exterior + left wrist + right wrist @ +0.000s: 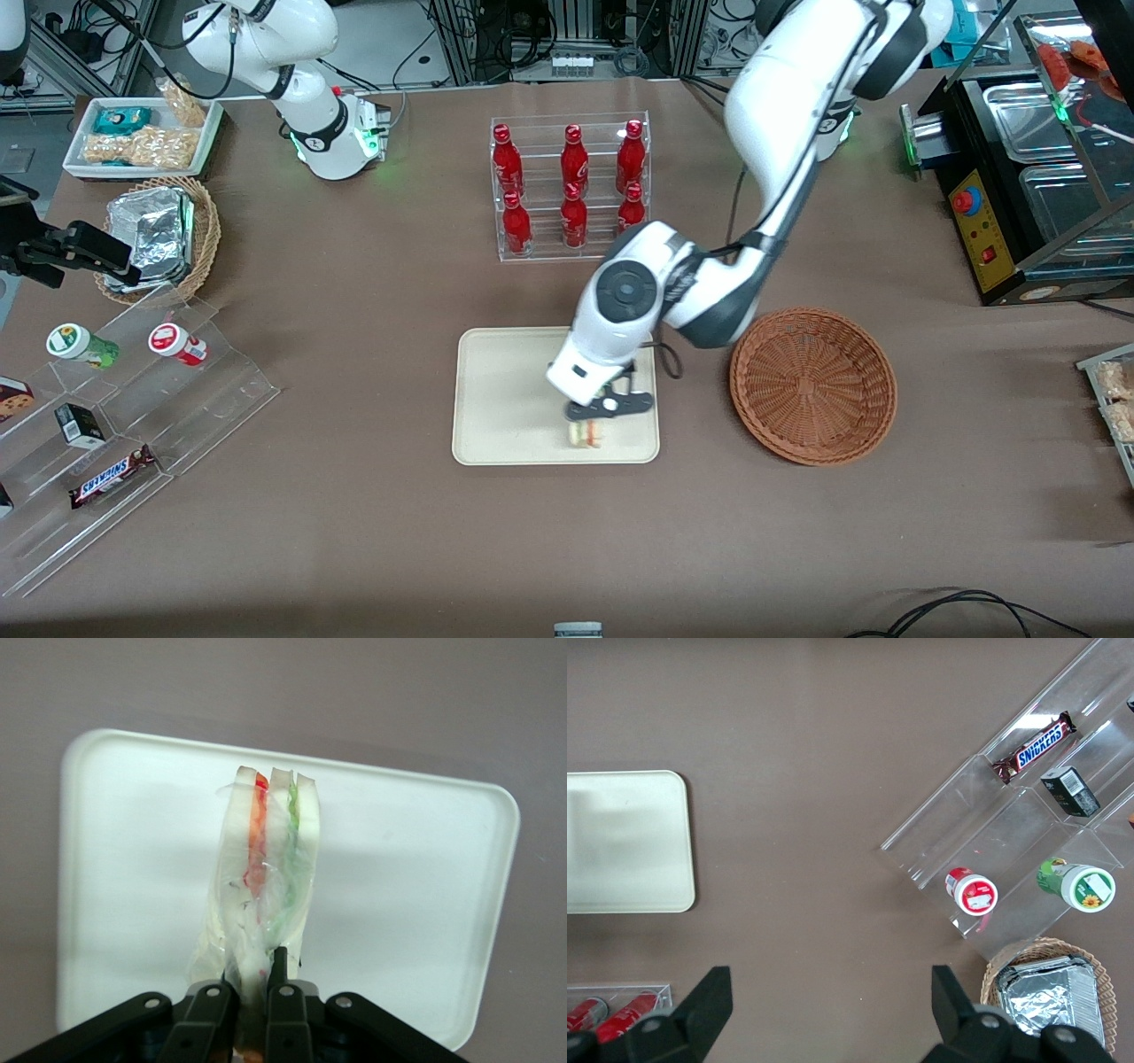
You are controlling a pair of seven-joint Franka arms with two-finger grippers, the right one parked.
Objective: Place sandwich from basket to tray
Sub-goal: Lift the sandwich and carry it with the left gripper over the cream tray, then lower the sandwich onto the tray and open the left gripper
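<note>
My gripper hangs over the cream tray, at the part nearest the front camera. It is shut on the sandwich, a clear-wrapped white wedge with orange-red and green layers. In the left wrist view the black fingers pinch one end of the sandwich, which stands on edge over the tray. Whether it touches the tray I cannot tell. The reddish-brown wicker basket sits beside the tray, toward the working arm's end, with nothing in it.
A clear rack of red bottles stands farther from the front camera than the tray. Toward the parked arm's end are a stepped acrylic stand with snacks, a tan basket of foil packets and a white snack tray. A black appliance sits at the working arm's end.
</note>
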